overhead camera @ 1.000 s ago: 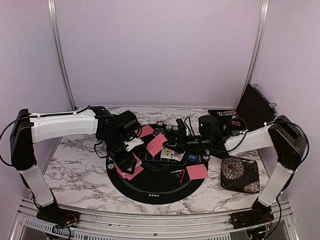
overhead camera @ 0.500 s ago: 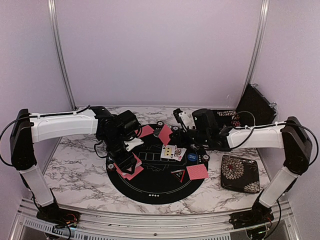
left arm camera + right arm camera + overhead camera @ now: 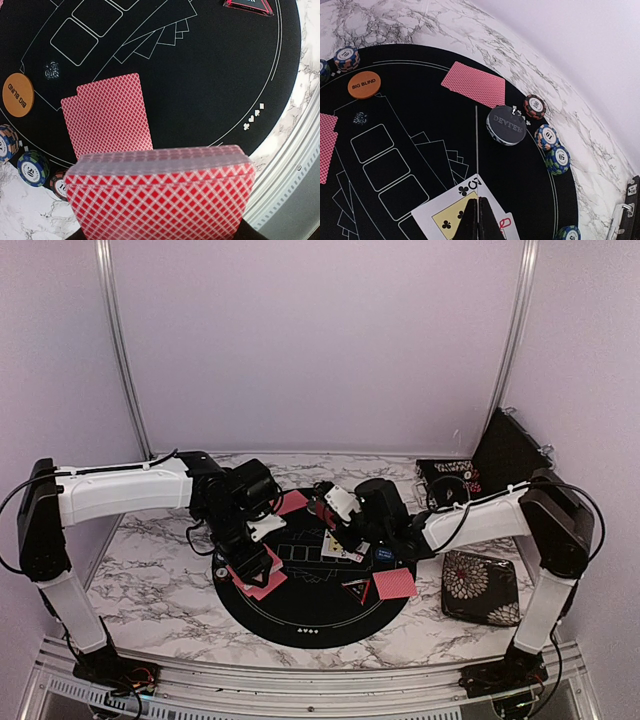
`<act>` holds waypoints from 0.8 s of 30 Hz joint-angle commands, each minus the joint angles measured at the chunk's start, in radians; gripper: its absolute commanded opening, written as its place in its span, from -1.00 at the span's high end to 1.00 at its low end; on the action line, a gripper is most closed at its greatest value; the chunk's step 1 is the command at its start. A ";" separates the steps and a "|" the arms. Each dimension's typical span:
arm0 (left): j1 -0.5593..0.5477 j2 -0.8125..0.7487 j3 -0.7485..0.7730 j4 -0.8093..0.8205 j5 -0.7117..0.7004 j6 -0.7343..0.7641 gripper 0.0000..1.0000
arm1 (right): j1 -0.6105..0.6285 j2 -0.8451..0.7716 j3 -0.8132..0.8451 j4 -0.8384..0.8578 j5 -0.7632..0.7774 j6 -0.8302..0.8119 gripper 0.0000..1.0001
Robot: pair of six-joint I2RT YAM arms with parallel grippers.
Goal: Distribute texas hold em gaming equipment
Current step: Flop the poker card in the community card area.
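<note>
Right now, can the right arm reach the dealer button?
Probably yes: the dealer button lies bare ahead of the right gripper, nothing between. But its jaws are shut on a card, so no grasp.

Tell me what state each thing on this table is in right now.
Left gripper: shut on a thick deck of red-backed cards.
Right gripper: shut on a single playing card, seen edge-on.
Five of clubs card: face up on the round black mat.
Two loose red-backed cards: face down, overlapping.
Orange round Big Blind button: lying flat, lettering up.
Striped poker chip stacks: upright at the mat's edge.
</note>
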 commanded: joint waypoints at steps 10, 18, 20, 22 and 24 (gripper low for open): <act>0.006 -0.032 -0.005 0.000 0.000 0.001 -0.10 | 0.033 0.114 0.081 0.113 0.033 -0.118 1.00; 0.009 -0.032 -0.006 0.001 0.002 0.001 -0.10 | 0.035 0.149 0.085 0.111 0.028 -0.139 1.00; 0.009 -0.030 -0.006 0.001 0.003 0.000 -0.10 | 0.038 0.150 0.084 0.109 0.026 -0.141 1.00; 0.009 -0.028 -0.005 0.001 0.004 0.001 -0.10 | 0.039 0.151 0.083 0.103 0.019 -0.140 1.00; 0.009 -0.027 -0.004 0.000 0.005 0.001 -0.10 | 0.042 0.151 0.079 0.094 0.010 -0.137 1.00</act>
